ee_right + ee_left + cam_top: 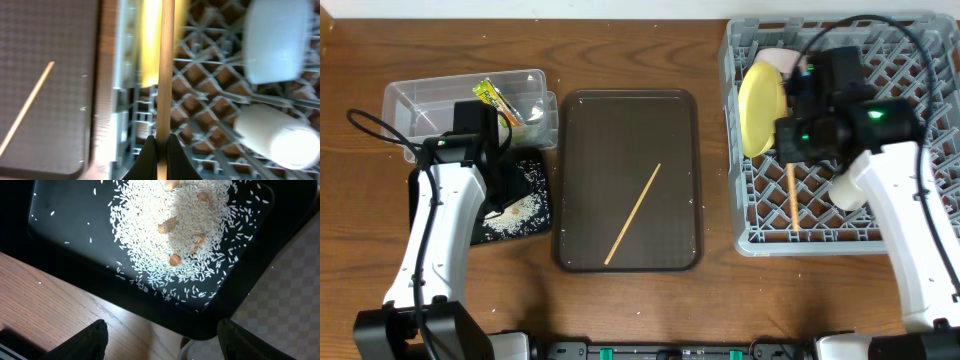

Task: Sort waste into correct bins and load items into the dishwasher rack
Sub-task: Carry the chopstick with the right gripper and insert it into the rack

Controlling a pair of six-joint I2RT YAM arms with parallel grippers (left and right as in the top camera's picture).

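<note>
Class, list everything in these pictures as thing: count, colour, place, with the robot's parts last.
Rack: one, grey, right.
Plate: one, yellow, upright in rack.
Bowl: one, pink-white, in rack.
Cup: one, white, in rack.
Held chopstick: one, wooden, over rack.
Loose chopstick: one, wooden, on brown tray.
Brown tray: one, centre.
Tub: one, clear, far left.
Wrapper: one, green-orange, in tub.
Black tray: one, left.
Rice: pile, white, in black tray.
Left hand: open, above rice.
Right hand: shut on held chopstick.

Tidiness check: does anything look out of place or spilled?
One chopstick lies alone, diagonal, on the brown serving tray; its mate is clamped in the right gripper over the rack. Rice is contained in the black tray, but for a few stray grains.
</note>
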